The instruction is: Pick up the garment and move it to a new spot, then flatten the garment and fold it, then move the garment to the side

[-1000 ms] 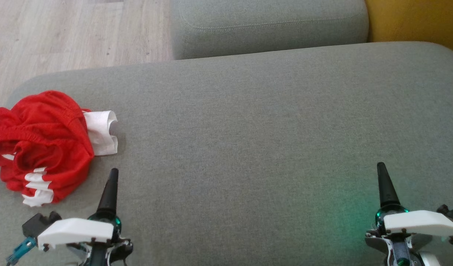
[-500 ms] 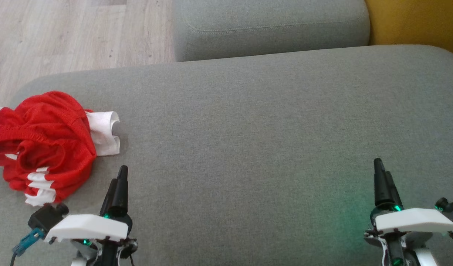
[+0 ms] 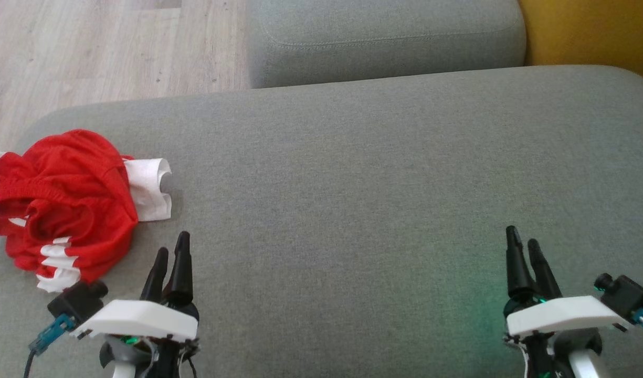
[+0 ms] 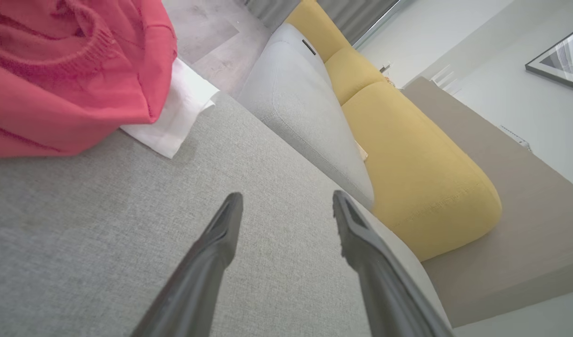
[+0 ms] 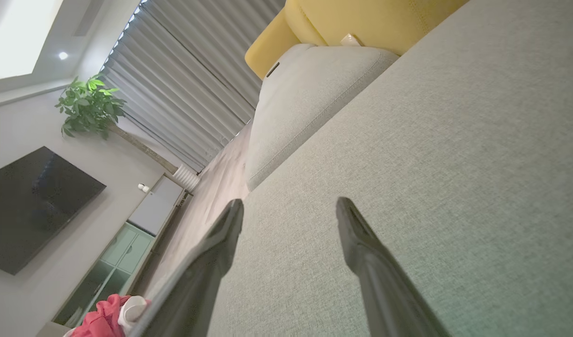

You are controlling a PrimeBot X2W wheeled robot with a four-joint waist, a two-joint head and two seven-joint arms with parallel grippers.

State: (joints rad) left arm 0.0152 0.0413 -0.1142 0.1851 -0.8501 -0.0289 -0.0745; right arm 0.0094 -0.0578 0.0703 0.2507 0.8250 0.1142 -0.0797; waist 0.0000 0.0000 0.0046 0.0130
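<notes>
Head view: red-and-white garment (image 3: 64, 199) crumpled at left end of grey cushion (image 3: 352, 184), my left gripper (image 3: 172, 242) just beside it, right gripper (image 3: 522, 235) well apart. Left wrist: gripper parted, empty, garment upper left. Right wrist: gripper parted, empty.

A grey sofa seat (image 3: 352, 157) spreads wide, with a yellow cushion (image 4: 408, 164) beyond it. Around them are pale wood floor (image 3: 90, 47), grey curtains (image 5: 188, 70), a leafy plant (image 5: 87, 105) and a dark wall panel (image 5: 33, 201), probably a television.
</notes>
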